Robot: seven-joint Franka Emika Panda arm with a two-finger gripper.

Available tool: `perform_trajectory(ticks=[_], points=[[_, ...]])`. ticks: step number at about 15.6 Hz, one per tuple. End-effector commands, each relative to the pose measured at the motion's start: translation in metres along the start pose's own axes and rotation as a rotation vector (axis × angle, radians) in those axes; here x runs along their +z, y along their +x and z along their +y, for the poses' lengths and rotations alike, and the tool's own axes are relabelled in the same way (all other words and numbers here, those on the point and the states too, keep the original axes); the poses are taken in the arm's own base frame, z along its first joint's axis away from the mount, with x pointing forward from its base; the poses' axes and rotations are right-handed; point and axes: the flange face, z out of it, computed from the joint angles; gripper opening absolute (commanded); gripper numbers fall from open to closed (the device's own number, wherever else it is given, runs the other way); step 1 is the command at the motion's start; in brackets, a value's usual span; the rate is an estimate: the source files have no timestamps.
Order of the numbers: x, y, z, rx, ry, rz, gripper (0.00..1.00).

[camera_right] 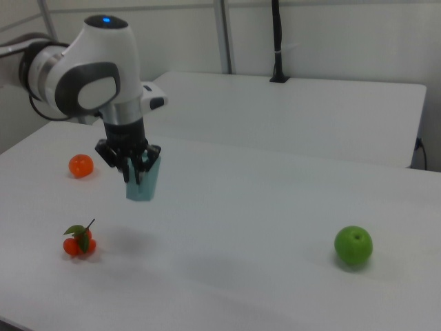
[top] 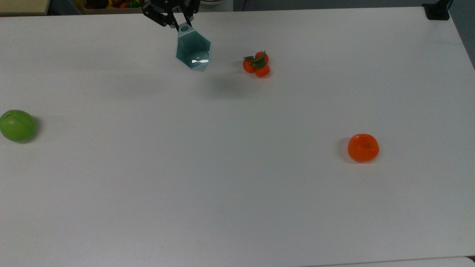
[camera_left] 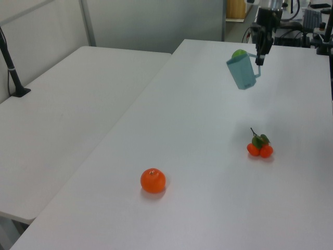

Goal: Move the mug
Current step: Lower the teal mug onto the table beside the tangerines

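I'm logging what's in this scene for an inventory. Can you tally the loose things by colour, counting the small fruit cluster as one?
Orange: 2, the orange and the small fruit cluster
Green: 1, the apple
Teal: 1, the mug, held off the table by the gripper
Total: 4

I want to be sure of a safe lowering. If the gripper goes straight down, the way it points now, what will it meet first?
Probably only bare table. The gripper is shut on the mug, which hangs in the air, and its shadow falls on open surface. The small orange cluster and the green apple lie aside.
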Motion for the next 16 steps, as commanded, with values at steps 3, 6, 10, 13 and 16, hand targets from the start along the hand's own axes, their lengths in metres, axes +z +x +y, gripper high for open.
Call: perform_trajectory(ticks=[3,6,10,13,16], points=[[0.048,-0.041,0.017,0.023,-0.053,-0.075,0.00],[0.081,-0.056,0.023,0.012,-0.096,-0.094,0.00],[0.100,-0.066,0.041,0.098,-0.149,-0.014,0.00],[0.121,-0.068,0.041,0.123,-0.181,0.035,0.00],[0.136,-0.067,0.042,0.150,-0.192,0.048,0.00]])
